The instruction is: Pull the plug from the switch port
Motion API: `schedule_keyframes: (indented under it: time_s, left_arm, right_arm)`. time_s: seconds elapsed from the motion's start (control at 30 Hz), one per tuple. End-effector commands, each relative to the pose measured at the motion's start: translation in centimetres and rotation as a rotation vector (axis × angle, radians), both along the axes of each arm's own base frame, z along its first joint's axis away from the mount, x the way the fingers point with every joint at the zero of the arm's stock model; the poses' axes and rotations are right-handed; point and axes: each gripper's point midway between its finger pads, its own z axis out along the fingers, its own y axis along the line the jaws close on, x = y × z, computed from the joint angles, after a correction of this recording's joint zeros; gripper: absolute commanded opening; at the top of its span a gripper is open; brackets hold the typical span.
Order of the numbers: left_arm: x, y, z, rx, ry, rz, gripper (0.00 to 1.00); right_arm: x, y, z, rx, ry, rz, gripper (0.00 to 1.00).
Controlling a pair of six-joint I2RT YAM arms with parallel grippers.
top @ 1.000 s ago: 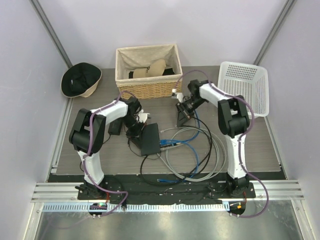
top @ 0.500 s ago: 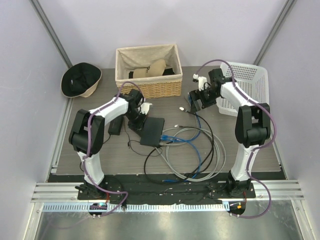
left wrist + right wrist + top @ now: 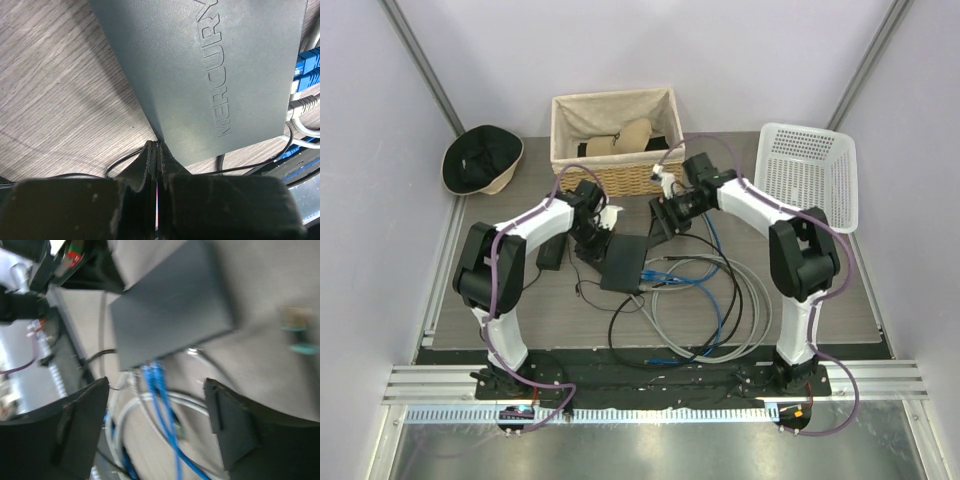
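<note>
Between the two arms, at mid tabletop and just near of a woven wicker basket, lies a flat, matte black rectangular box. In the overhead view its long axis runs near to far, with the far end leaning a little to the right. Blue plugs project from its right side close to the near corner. From there a tangle of blue, grey and black cables loops out toward the right arm's base. The left hand sits at the box's left side, and the right hand hangs just beyond its far right corner. From this height neither hand's finger spacing can be read.

The left wrist view supplies that. Its two dark fingers are pressed together with only a slit of light between them, holding nothing, their tips meeting a corner of the box. It also shows embossed MERCURY lettering on the lid. The blue plugs are seated side by side in the thin edge on the right side of the lid, with a grey plug next to them.

The right wrist view is blurred. It shows wide-spread fingers above the box, apart from it, framing the blue leads where they leave the port edge.
</note>
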Motion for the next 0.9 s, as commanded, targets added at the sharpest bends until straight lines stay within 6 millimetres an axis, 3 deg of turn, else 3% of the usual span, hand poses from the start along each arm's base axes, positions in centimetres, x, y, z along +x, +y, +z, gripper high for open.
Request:
schedule_keyframes:
  time_s: [0.0, 0.2, 0.43, 0.53, 0.67, 0.7, 0.73, 0.83, 0.87]
  left_arm:
    - [-0.3, 1.8, -4.1, 0.092, 0.020, -0.002, 0.00]
    - [-0.6, 1.7, -4.3, 0.098, 0.027, -0.003, 0.00]
    - [-1.0, 1.7, -4.9, 0.106, 0.049, -0.004, 0.00]
    - [-0.8, 1.7, -4.3, 0.107, 0.044, -0.007, 0.00]
    - [0.5, 2.7, -0.2, 0.114, -0.052, 0.029, 0.00]
    - [0.8, 2.5, 2.2, 0.067, -0.105, 0.046, 0.00]
    - [0.8, 2.6, 3.2, 0.046, -0.128, 0.054, 0.00]
    - [-0.4, 1.0, 6.0, -0.078, -0.161, 0.024, 0.00]
    - [-0.9, 0.6, 6.0, -0.098, -0.152, 0.012, 0.00]
  right_arm:
    - [-2.0, 2.2, -0.8, 0.095, 0.153, 0.025, 0.80]
    - [-4.1, 2.1, -4.1, 0.049, 0.290, 0.011, 0.70]
    - [-5.2, 2.5, -5.4, 0.069, 0.382, 0.023, 0.62]
    - [-5.1, 3.2, -5.2, 0.097, 0.396, 0.040, 0.60]
    - [-4.6, 3.6, -5.1, 0.105, 0.394, 0.038, 0.61]
    - [-4.5, 3.7, -5.1, 0.106, 0.395, 0.035, 0.61]
    - [-4.6, 3.7, -5.4, 0.103, 0.403, 0.034, 0.61]
    - [-4.6, 3.8, -5.7, 0.100, 0.415, 0.031, 0.61]
    - [-4.5, 3.8, -5.8, 0.100, 0.416, 0.030, 0.61]
